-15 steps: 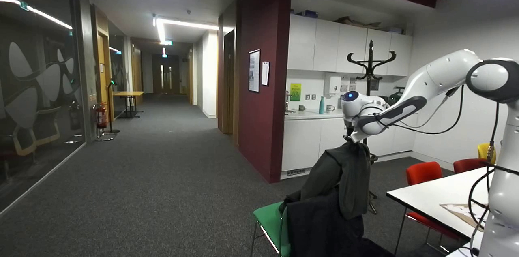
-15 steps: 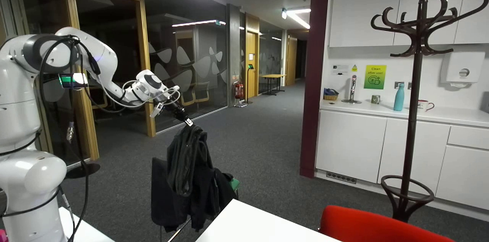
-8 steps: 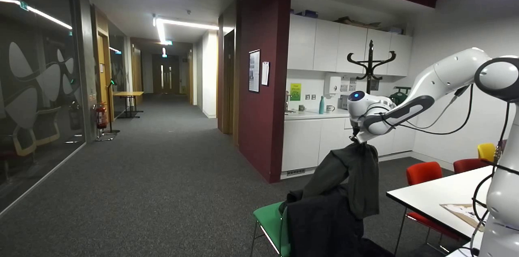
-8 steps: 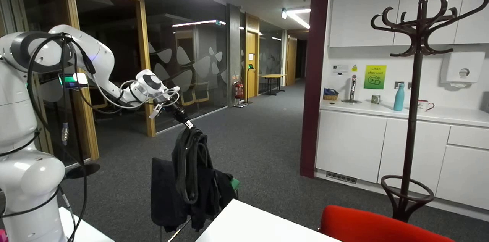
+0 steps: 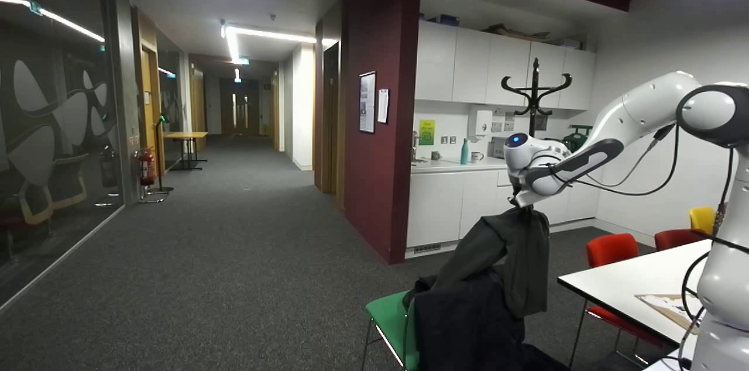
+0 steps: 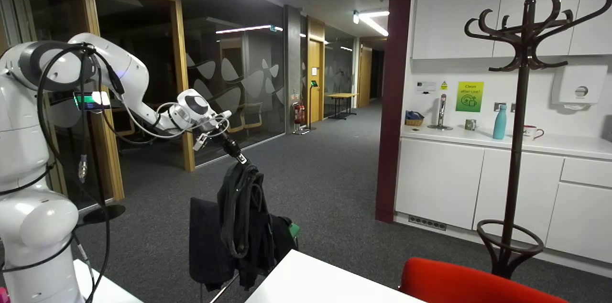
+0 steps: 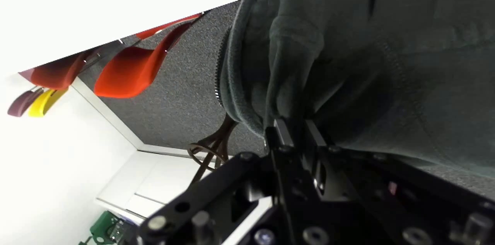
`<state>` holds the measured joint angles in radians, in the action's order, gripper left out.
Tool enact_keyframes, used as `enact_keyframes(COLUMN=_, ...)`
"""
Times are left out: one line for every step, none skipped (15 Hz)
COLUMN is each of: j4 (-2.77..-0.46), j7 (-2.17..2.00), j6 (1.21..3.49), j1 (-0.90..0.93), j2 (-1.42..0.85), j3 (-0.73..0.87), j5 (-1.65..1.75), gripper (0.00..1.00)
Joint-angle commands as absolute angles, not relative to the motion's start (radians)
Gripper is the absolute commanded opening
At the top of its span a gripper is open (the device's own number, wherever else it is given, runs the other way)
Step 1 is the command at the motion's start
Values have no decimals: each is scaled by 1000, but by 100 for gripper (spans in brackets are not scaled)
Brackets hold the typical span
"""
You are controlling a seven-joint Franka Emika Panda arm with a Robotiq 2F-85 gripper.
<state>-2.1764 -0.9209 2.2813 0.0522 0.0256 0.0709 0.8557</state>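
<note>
A dark grey-green hooded top [image 5: 526, 260] hangs from my gripper [image 5: 517, 202]. It also hangs in an exterior view [image 6: 236, 217], below the gripper [image 6: 243, 159]. In the wrist view the two fingertips [image 7: 297, 131] are close together with a fold of the hooded top [image 7: 394, 63] pinched between them. A zip edge and a drawcord eyelet show there. One sleeve and the lower part of the top trail onto a green chair [image 5: 389, 308], over a black garment [image 5: 459, 324]. Where the two dark cloths meet is hard to tell.
A dark wooden coat stand [image 6: 519, 126] stands before the kitchen counter [image 6: 581, 147]; its base shows in the wrist view [image 7: 212, 144]. A white table [image 5: 632, 277] and red chairs [image 5: 611, 248] stand near the arm. A teal bottle [image 6: 499, 122] is on the counter.
In both exterior views my gripper has moved a little right and slightly down, with the hooded top shifting right along with it. The chair and black garment have not moved.
</note>
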Motion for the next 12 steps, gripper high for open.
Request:
enact_keyframes(j4=-2100, j7=-933, j6=2285, j1=-44, j2=4, j3=110, j5=812, gripper=3)
enact_keyframes(j4=-2086, j7=-935, j6=2286, j1=-65, j2=-5, j3=124, j5=798, gripper=3)
enact_keyframes(j4=-2074, j7=-940, j6=2289, j1=-87, j2=-15, j3=140, j5=788, gripper=3)
enact_keyframes(j4=-2058, j7=-940, j6=2287, j1=-106, j2=-27, j3=155, j5=774, gripper=3)
enact_keyframes(j4=-2045, j7=-945, j6=2283, j1=-123, j2=-39, j3=170, j5=764, gripper=3)
enact_keyframes(j4=-2033, j7=-948, j6=2283, j1=-142, j2=-48, j3=186, j5=749, gripper=3)
enact_keyframes(j4=-2022, j7=-951, j6=2281, j1=-156, j2=-56, j3=198, j5=733, gripper=3)
enact_keyframes(j4=-2009, j7=-953, j6=2278, j1=-169, j2=-63, j3=212, j5=718, gripper=3)
enact_keyframes(j4=-2002, j7=-956, j6=2277, j1=-180, j2=-70, j3=223, j5=703, gripper=3)
enact_keyframes(j4=-1992, j7=-962, j6=2273, j1=-188, j2=-76, j3=233, j5=691, gripper=3)
enact_keyframes(j4=-1982, j7=-966, j6=2272, j1=-195, j2=-84, j3=242, j5=682, gripper=3)
enact_keyframes(j4=-1975, j7=-973, j6=2267, j1=-199, j2=-90, j3=249, j5=671, gripper=3)
